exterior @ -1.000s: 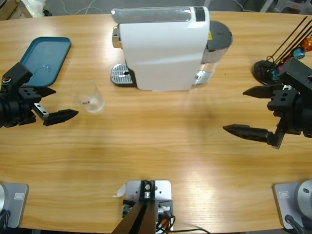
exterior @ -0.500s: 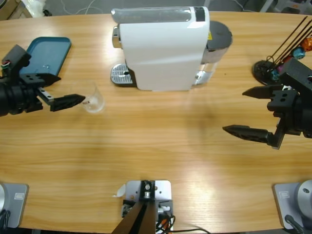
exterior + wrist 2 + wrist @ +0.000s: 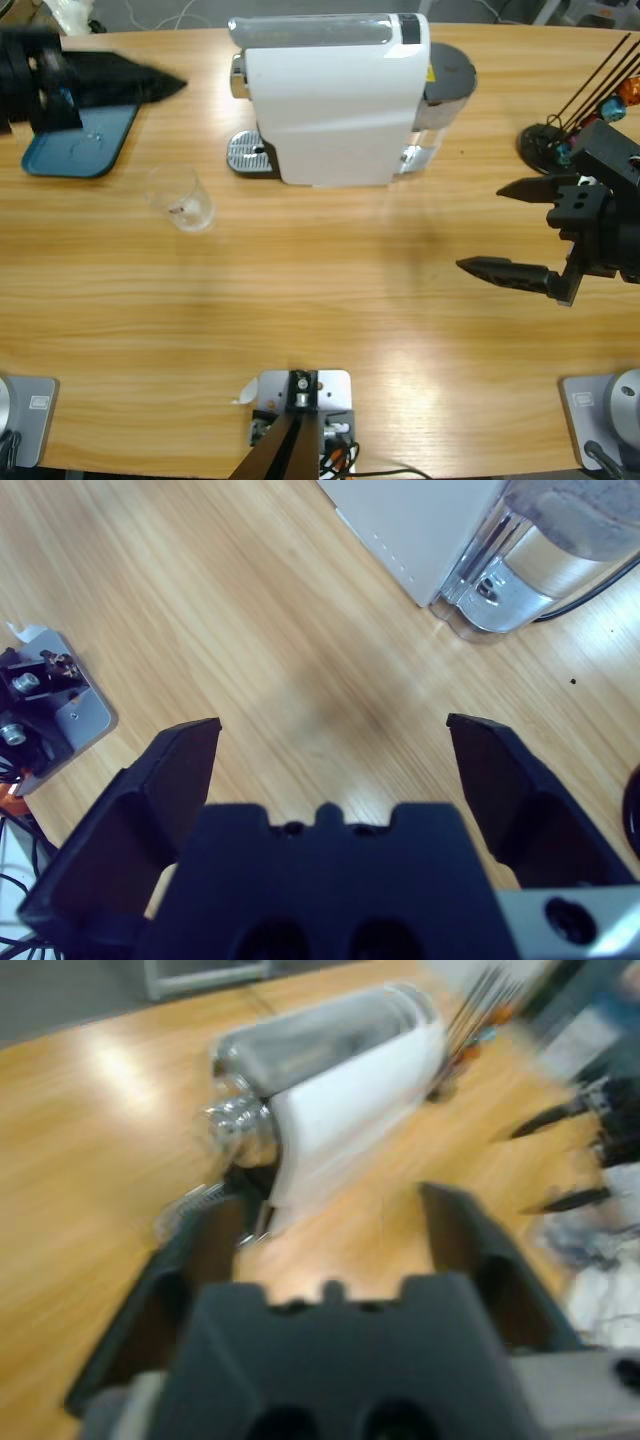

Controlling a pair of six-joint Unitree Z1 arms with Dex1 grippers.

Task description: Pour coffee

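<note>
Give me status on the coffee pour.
Nothing looks done: the glass tumbler stands empty on the table, apart from the coffee machine and its drip tray. Nothing in hand: left gripper above the teal tray, right gripper idle, both open. Left: place the tumbler, brew.

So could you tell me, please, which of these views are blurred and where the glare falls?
Left wrist view: smeared throughout, the coffee machine streaked. High view: only the left claw over the blue tray is blurred; the glass and right claw are sharp, with pale glare on the table. Right wrist view: sharp, no strong glare.
</note>
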